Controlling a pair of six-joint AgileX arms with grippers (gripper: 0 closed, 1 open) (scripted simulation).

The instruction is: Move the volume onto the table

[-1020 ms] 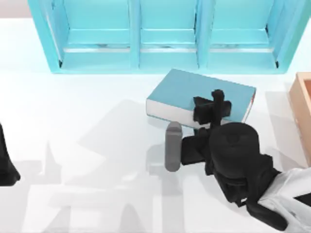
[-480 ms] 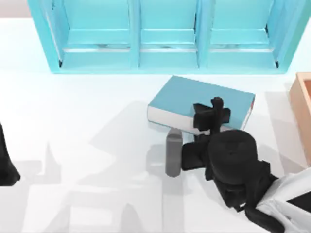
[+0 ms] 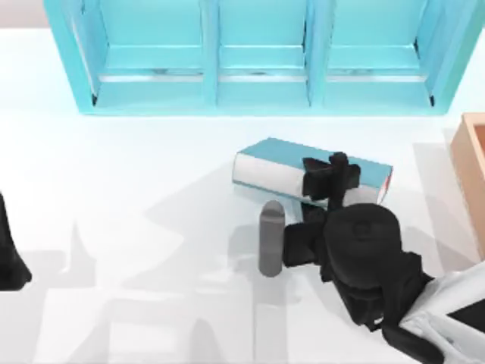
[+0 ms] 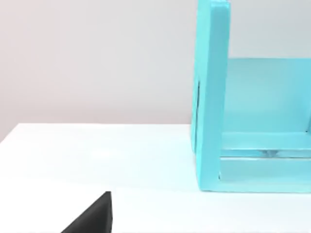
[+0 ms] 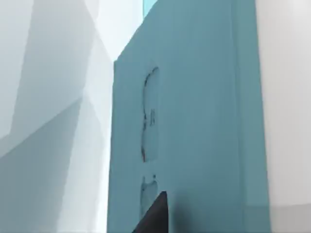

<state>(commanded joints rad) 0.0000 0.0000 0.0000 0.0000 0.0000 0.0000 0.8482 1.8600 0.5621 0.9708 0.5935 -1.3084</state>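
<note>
Right fingers: we see our right gripper closed on the volume, one dark finger lying over the cover near the near edge. In the right wrist view the teal cover runs up close, with a dark fingertip against it.

Volume position: in front of the shelf unit, right of centre in the top view, low over the table. We cannot tell whether its underside is touching the surface yet.

Change: over the last second the volume has tipped. Less of the cover faces the overhead camera and the white page edge reads as a longer strip, while the right arm has stayed near the same spot.

Meaning for the task: we judge the book is already out of the shelf and being lowered or levelled onto the table, so the placing step is nearly done. Release looks like the step left.

Grey cylinder: a small upright piece is part of the right arm, near the volume's near edge. We cannot say what it is.

Containers: the shelf unit's three bays are empty as far as we can see. A tan wooden box sits at the table's right edge, its inside out of sight.

Left arm: our left gripper is parked at the table's left edge; finger state we cannot tell.
</note>
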